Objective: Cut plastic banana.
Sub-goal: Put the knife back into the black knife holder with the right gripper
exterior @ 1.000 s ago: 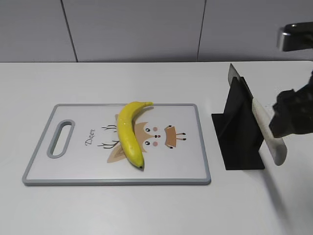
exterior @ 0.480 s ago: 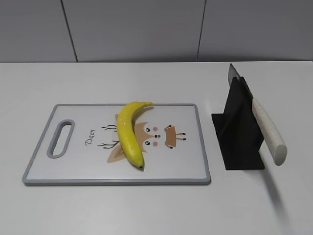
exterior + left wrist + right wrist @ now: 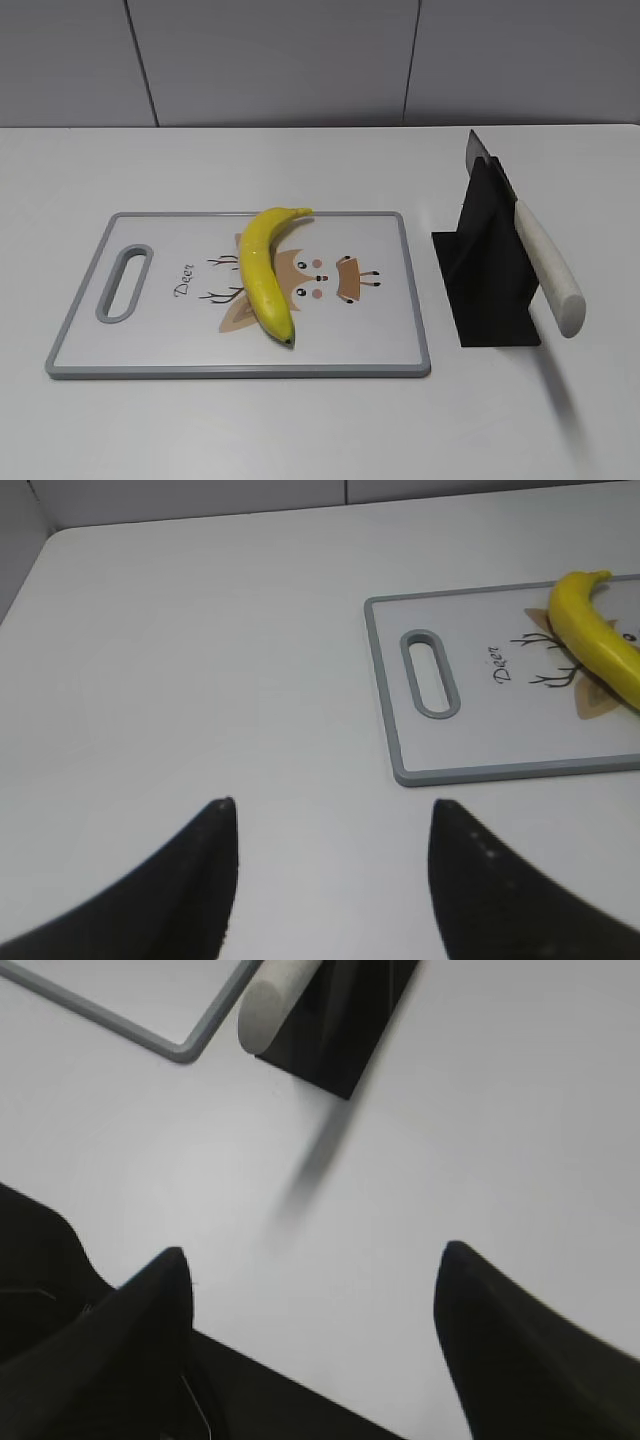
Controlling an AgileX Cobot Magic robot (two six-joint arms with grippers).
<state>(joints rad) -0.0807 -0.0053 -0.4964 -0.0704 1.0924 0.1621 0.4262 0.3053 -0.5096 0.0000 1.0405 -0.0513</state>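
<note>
The banana (image 3: 266, 273) is laid whole across the middle of the board (image 3: 150, 345) on the white counter (image 3: 300, 430), its dark tip toward the near edge. A knife (image 3: 545, 265) is propped in a black stand (image 3: 490, 275) just right of the board. Both the left hand (image 3: 330, 825) and the right hand (image 3: 312, 1270) are held spread wide above bare counter, with nothing between the fingers.

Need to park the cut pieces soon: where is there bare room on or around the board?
Free: the board around its handle slot, left of the banana; the board's right end; bare table in front and far left. Crowded: the strip between board and knife stand.
</note>
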